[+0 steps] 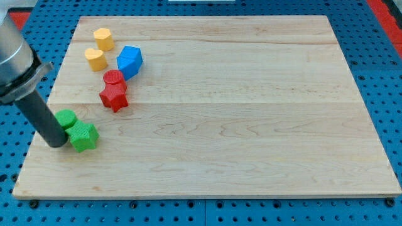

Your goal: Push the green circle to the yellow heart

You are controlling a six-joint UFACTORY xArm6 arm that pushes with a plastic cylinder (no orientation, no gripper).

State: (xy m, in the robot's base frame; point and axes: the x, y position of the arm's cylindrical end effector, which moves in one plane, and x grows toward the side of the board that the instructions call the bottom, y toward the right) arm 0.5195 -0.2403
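The green circle (pixel 66 118) lies near the board's left edge, touching the green star (pixel 83 136) just below and right of it. The yellow heart (pixel 96 59) lies at the upper left of the board. My tip (pixel 57 143) rests on the board just left of the green star and below the green circle, close against both. The dark rod slants up to the view's left and hides part of the green circle's left side.
A yellow hexagon (pixel 103 38) sits above the yellow heart. A blue block (pixel 130 61) lies to the heart's right. A red circle (pixel 114 78) and a red star (pixel 114 97) sit between the heart and the green blocks. The wooden board (pixel 251 125) lies on a blue pegboard.
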